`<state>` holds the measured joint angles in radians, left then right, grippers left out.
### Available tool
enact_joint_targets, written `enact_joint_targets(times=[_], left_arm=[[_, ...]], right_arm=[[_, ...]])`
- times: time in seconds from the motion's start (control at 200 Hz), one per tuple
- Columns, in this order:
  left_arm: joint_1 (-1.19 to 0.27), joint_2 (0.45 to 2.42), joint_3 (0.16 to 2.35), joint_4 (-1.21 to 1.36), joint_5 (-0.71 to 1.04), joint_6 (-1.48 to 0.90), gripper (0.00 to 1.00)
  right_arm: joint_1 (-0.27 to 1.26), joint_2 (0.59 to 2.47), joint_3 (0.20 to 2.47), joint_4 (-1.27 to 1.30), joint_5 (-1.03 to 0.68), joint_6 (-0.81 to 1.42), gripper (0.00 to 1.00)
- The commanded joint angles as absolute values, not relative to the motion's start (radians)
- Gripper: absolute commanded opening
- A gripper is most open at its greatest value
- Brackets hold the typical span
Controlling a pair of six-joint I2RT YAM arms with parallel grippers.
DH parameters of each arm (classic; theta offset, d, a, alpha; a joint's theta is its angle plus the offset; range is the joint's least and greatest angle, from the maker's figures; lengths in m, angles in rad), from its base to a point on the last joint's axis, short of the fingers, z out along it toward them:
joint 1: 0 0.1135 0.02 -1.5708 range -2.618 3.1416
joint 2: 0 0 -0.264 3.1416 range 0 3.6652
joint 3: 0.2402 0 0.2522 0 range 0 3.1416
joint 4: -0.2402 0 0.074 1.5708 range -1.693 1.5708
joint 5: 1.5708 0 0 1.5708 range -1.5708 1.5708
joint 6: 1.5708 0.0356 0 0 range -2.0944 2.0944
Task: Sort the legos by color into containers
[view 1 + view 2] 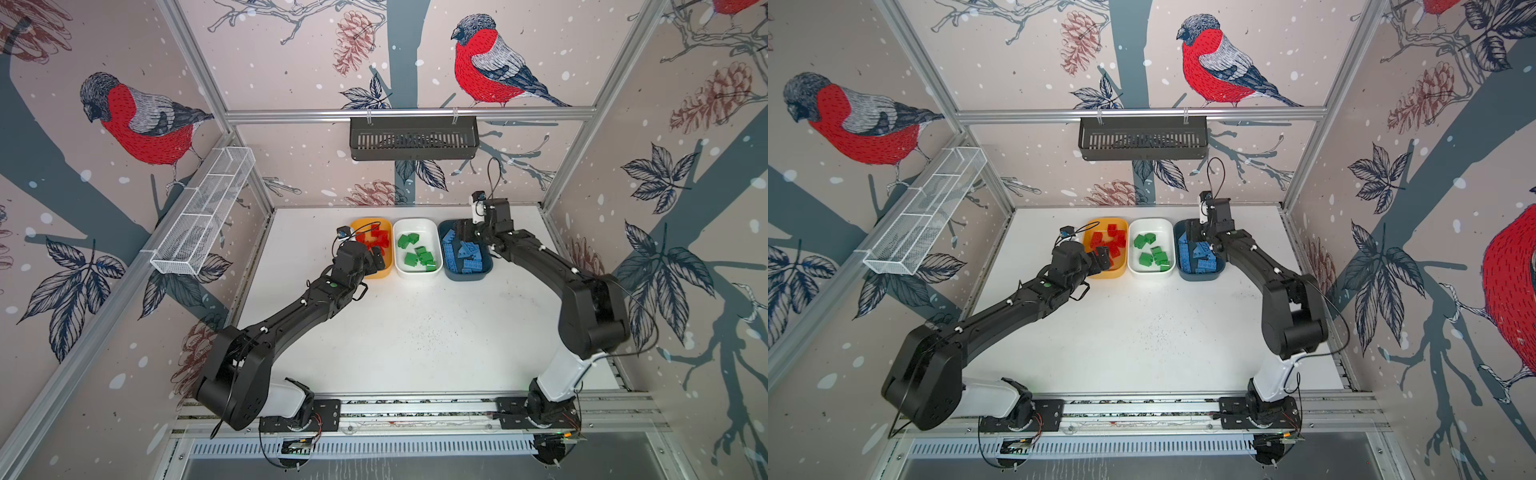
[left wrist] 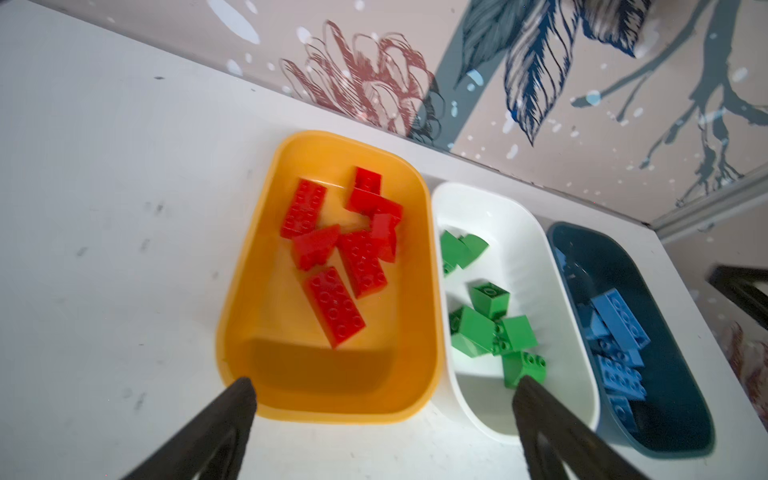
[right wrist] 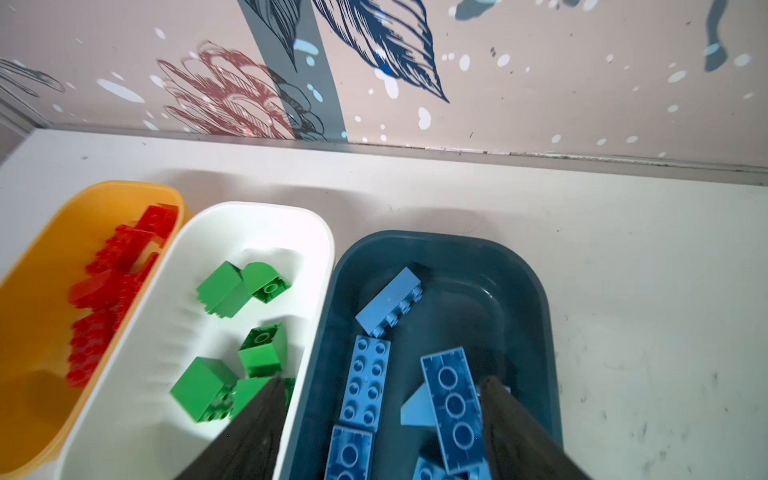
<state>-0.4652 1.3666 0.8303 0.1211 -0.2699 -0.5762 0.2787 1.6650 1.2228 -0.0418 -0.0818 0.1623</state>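
While left pincer (image 2: 384,381) gapes over yellow tub (image 2: 249,291), right pincer (image 3: 385,380) spread apart above blue legos (image 3: 365,386), teal tub (image 3: 523,299).

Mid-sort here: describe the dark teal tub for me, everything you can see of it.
The dark teal tub is a shallow rounded-rectangle bin of glossy plastic, sitting upright on the white table near the back wall, rightmost of three in both top views. The white tub lies alongside; whether their rims touch is unclear. Inside lie only light blue legos, loosely piled, some studs up, some underside up. The right gripper hangs over it, jaws apart.
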Motion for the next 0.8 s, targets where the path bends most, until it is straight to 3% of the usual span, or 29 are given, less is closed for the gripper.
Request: enact_joint_targets(times=[0.0,0.29,0.32,0.405,0.575,0.795], left_arm=[[-0.414,1.323,0.798,0.143,-0.353,-0.570,0.97],[-0.285,1.161,0.650,0.239,-0.614,-0.494,0.97],[-0.275,1.145,0.625,0.257,-0.641,-0.487,0.97],[-0.242,1.106,0.570,0.283,-0.712,-0.479,0.97],[-0.159,1.055,0.455,0.345,-0.779,-0.469,0.97],[-0.083,1.057,0.392,0.399,-0.758,-0.445,0.97]], right_arm=[[0.276,1.509,1.062,0.124,-0.065,0.198,0.78],[0.199,1.062,0.620,0.266,0.175,0.280,0.89],[0.181,1.032,0.585,0.272,0.213,0.297,1.00],[0.121,0.962,0.491,0.292,0.294,0.332,1.00],[0.010,0.917,0.303,0.448,0.402,0.344,1.00],[-0.082,1.016,0.141,0.835,0.285,0.277,0.99]])
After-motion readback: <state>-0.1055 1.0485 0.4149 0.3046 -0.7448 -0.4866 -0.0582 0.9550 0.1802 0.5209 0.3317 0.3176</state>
